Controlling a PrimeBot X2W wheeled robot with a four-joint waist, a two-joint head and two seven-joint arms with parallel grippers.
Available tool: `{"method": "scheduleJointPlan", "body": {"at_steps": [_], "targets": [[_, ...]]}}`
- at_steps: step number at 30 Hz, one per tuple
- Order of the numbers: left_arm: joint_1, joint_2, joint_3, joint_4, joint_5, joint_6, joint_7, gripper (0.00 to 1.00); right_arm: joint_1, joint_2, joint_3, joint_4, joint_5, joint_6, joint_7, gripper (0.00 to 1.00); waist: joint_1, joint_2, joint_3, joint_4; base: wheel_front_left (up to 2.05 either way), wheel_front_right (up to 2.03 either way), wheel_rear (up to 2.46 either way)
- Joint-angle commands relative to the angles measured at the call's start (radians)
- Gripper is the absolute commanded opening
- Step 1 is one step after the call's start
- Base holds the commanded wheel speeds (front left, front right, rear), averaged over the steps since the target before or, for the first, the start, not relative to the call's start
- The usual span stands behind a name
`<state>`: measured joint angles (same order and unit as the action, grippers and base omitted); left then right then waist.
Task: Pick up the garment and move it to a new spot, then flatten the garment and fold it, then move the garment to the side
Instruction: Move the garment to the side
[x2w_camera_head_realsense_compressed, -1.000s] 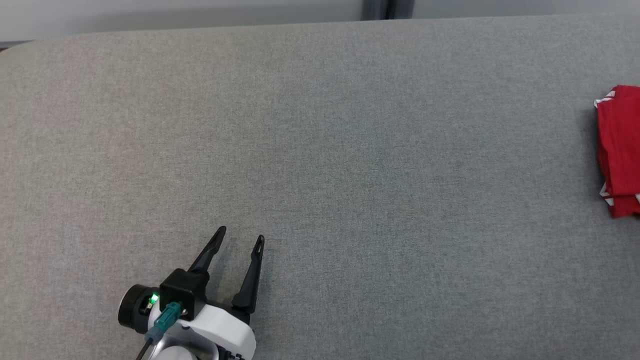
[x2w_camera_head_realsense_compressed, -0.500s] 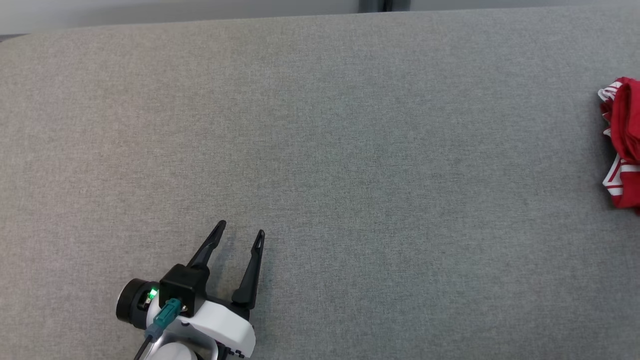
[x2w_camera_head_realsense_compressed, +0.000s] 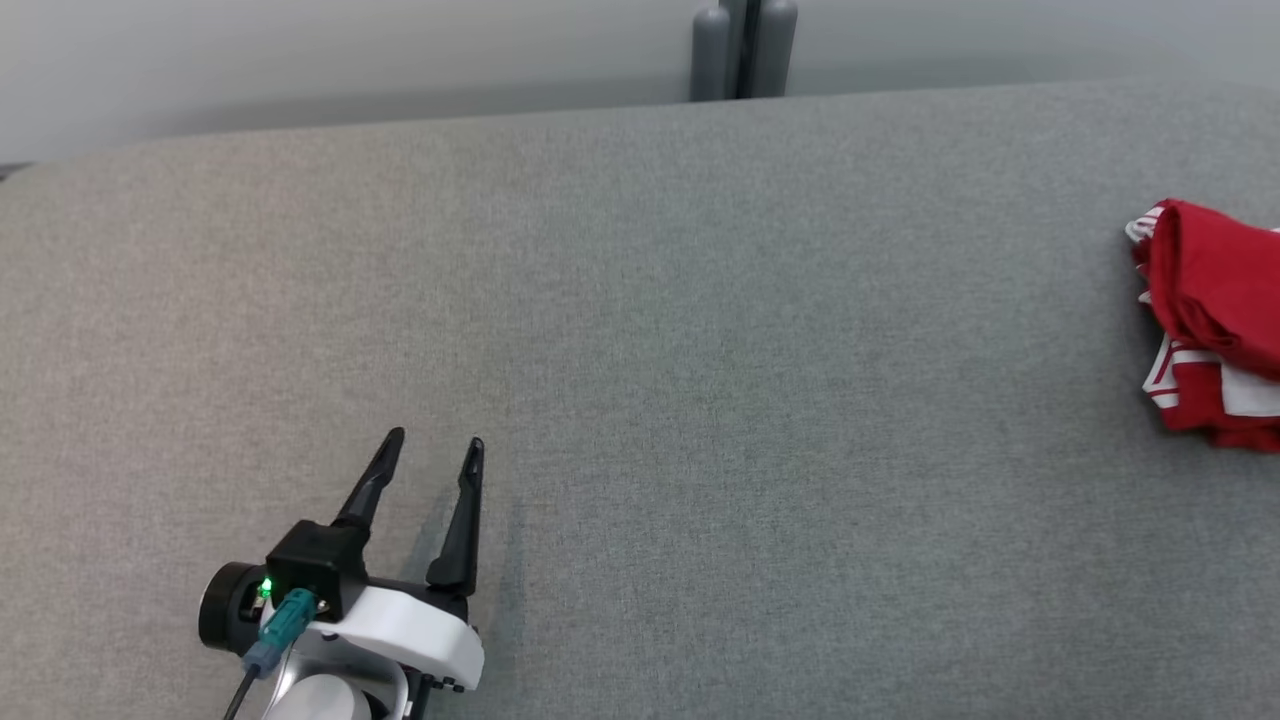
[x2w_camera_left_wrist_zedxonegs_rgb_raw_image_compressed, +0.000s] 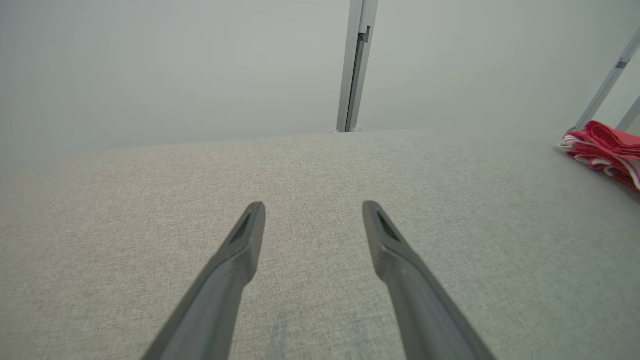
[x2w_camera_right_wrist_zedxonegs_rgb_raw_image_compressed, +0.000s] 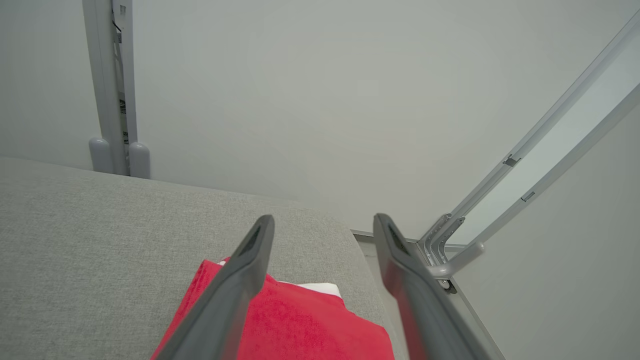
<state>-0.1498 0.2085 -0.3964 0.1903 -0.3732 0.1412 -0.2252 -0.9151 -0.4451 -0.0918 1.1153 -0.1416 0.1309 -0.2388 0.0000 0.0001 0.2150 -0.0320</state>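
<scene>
Garment (x2w_camera_head_realsense_compressed: 1215, 320) bunched, long axis near-far, L pincer (x2w_camera_head_realsense_compressed: 435, 438) released, R pincer (x2w_camera_right_wrist_zedxonegs_rgb_raw_image_compressed: 323, 219) released above

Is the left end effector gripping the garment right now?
No, the left end effector sits open over the bare gray surface, while the red garment lies far off at the head view's right edge.

Left gripper (x2w_camera_head_realsense_compressed: 435, 438), fingers apart, at lower left; red-and-white garment (x2w_camera_head_realsense_compressed: 1210, 290) at right edge.

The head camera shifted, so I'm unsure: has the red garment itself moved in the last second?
Yes. The garment has bunched up, and its edge has crept slightly left, towards the grey post.
</scene>
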Motion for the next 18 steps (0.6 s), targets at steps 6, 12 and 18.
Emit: {"method": "scheduleJointPlan", "body": {"at_steps": [6,12,18], "targets": [[0.025,-0.010,0.054,0.018,-0.041,0.028,-0.023,1.00,0.069,0.063,0.078,-0.042,0.109,0.000,-0.026,1.00,0.0000,-0.0001,-0.108,-0.013,0.00,0.00,0.00],[0.057,-0.031,0.097,0.034,-0.067,0.048,-0.034,1.00,0.160,0.121,0.166,-0.148,0.219,0.000,-0.027,1.00,0.0000,-0.0001,-0.182,-0.007,0.00,0.00,0.00],[0.089,-0.056,0.122,0.045,-0.070,0.055,-0.039,1.00,0.301,0.190,0.187,-0.298,0.304,0.000,-0.027,1.00,0.0000,-0.0001,-0.241,0.011,0.00,0.00,0.00]]}}
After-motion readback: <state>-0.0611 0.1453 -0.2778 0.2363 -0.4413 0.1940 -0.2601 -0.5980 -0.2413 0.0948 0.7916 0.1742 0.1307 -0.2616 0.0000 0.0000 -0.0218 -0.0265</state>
